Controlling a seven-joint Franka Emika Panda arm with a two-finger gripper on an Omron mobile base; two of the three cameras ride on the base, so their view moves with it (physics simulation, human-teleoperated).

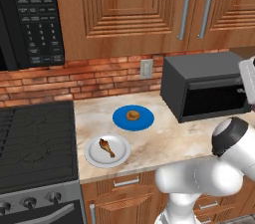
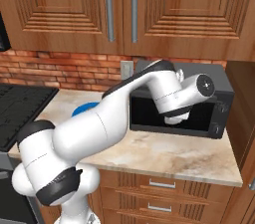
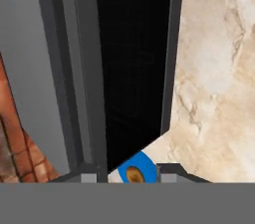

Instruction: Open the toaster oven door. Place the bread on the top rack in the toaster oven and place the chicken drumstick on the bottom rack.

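Nearest, at 7 o'clock on the marbled beige counter (image 1: pixel 164 141): reddish-brown chicken drumstick (image 1: pixel 105 147) on a white plate (image 1: pixel 91 156). Beyond, round golden bread (image 1: pixel 133 115) on a glossy blue plate (image 1: pixel 119 118). Farthest, at 3 o'clock, boxy dark grey toaster oven (image 1: pixel 199 71), door (image 1: pixel 215 98) apparently shut. Gripper (image 3: pixel 128 178) hard against its front; cannot tell whether released or clenched. Best to catch the door's top edge squarely and pull down evenly.
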